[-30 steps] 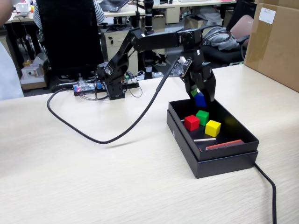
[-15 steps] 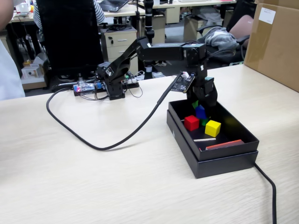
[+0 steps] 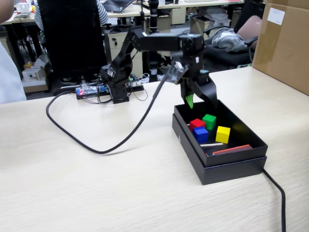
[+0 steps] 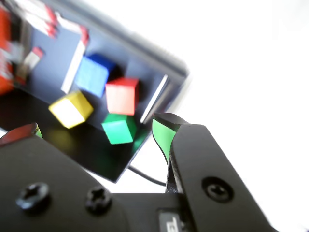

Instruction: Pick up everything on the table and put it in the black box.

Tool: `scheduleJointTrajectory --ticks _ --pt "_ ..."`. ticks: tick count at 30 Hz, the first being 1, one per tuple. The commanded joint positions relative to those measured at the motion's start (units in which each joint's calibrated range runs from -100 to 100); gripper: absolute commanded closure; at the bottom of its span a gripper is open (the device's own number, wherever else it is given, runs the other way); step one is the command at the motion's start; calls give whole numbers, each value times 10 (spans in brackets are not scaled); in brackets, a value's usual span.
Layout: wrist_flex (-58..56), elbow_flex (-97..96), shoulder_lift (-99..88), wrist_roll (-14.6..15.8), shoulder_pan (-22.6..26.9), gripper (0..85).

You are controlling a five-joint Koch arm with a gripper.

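The black box [image 3: 231, 164] sits on the pale table [image 3: 96, 193], right of centre in the fixed view. Inside it lie the red cube [image 3: 197, 124], green cube [image 3: 209, 121], blue cube [image 3: 201, 134] and yellow cube [image 3: 222, 134], close together. My gripper [image 3: 200, 102] hangs open and empty just above the box's far end, a little above the cubes. The wrist view shows the box floor [image 4: 87, 150] with the green cube [image 4: 119, 128], red cube [image 4: 121, 95], yellow cube [image 4: 71, 108] and blue cube [image 4: 92, 76] between my spread fingers [image 4: 164, 135].
A thick black cable [image 3: 120, 140] loops across the table from the arm's base [image 3: 118, 92]; another cable [image 3: 277, 193] runs off the box's near right corner. A big brown carton [image 3: 285, 43] stands at the right back. A white stick [image 3: 212, 144] and a red strip [image 3: 231, 149] lie in the box.
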Motion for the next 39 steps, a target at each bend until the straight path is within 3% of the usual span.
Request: scheduleJointTrajectory --ticks 1,12,13,14,18,27,32,39 --pt "-10 -19 -206 -17 -28 390" --pt "77 -366 -586 -78 -174 354" --pt "258 -622 -723 -93 -217 354" --pt "286 -667 -748 -93 -221 354" --pt "385 -837 -853 -95 -219 342" --pt "467 -971 -899 -95 -211 339" --pt "616 -1062 -900 -95 -205 351" --pt "676 -1120 -900 -59 -168 359"
